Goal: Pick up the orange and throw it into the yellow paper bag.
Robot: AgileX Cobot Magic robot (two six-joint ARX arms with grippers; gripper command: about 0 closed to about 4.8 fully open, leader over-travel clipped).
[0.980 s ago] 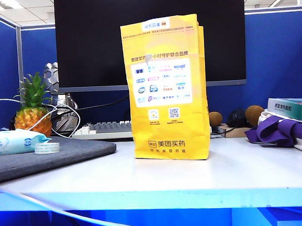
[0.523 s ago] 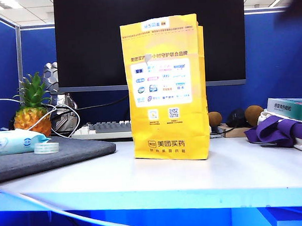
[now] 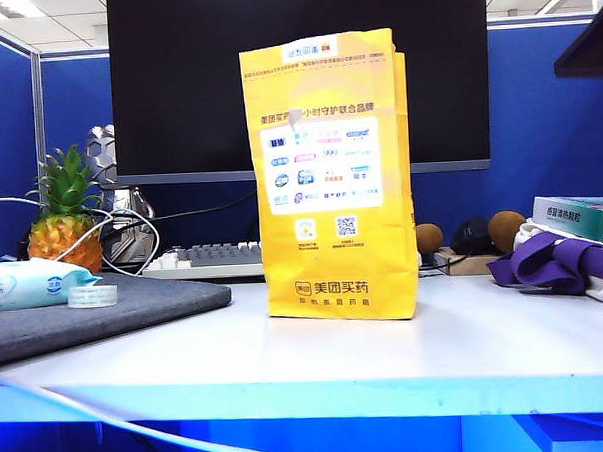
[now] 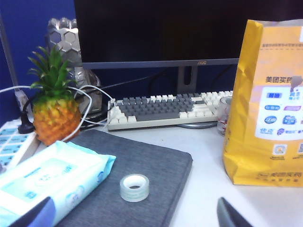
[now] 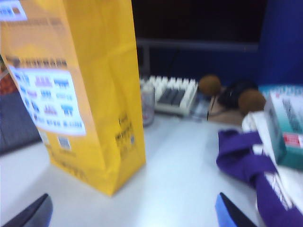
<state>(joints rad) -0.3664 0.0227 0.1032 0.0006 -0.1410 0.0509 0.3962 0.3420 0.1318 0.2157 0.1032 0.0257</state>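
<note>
Here, yellow paper bag point(image 3: 330, 175) upright on table, left gripper point(image 4: 135, 215) jaws released beside it, right gripper point(image 5: 135, 213) jaws likewise spread.

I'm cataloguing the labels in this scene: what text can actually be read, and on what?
"美团买药": near the foot of the yellow paper bag.
"AOC": monitor lower bezel, barely legible.
A QR code on the bag's front.
The bag's logo panel and small print, the wipes pack and the teal box: too small or blurred.
</note>
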